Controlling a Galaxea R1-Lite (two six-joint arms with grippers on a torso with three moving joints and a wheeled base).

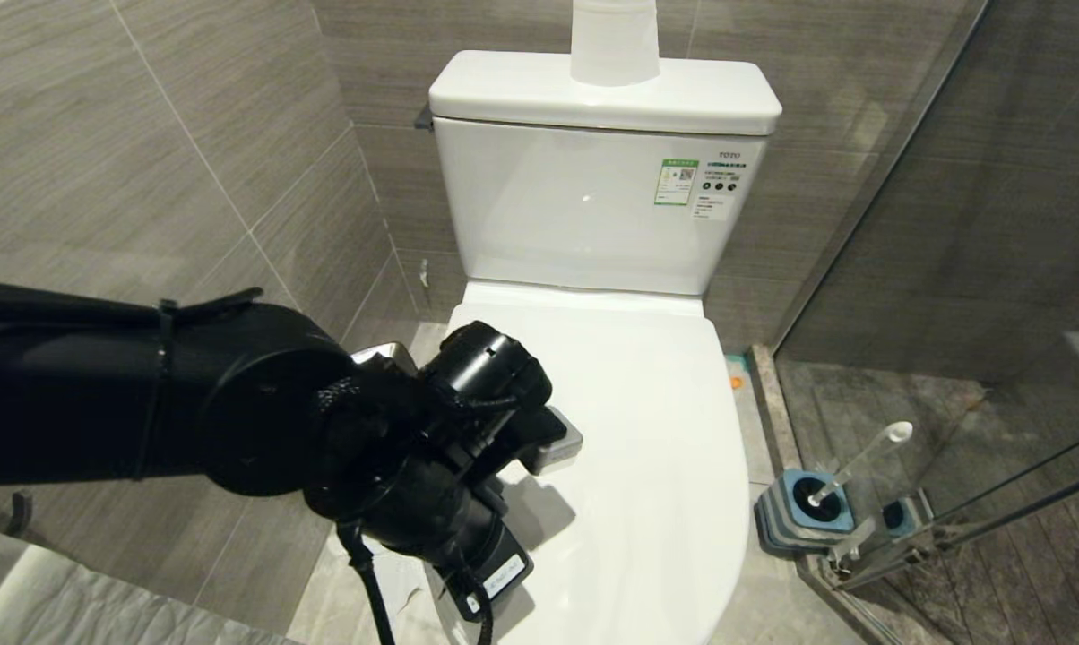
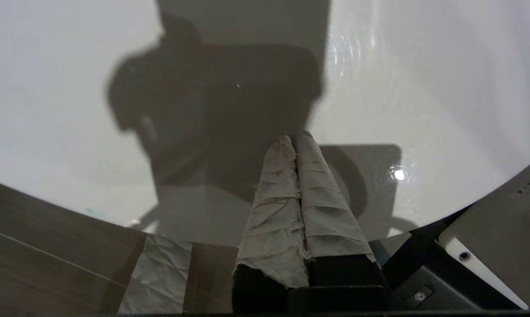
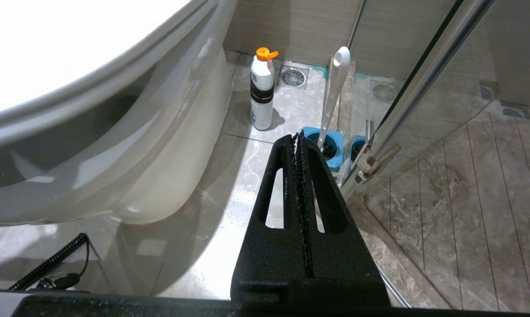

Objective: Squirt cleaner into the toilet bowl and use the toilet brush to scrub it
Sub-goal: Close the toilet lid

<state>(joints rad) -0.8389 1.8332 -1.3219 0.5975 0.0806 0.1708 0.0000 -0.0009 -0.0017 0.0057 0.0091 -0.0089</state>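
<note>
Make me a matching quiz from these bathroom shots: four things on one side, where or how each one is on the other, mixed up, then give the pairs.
1. toilet lid
2. toilet brush
3. bottle with the orange cap
4. left gripper

A. standing in a blue holder by the glass
B. shut, fingers wrapped in paper, over the lid
C. down, closed
D. upright on the floor beside the toilet

Pairs: 1-C, 2-A, 3-D, 4-B
</note>
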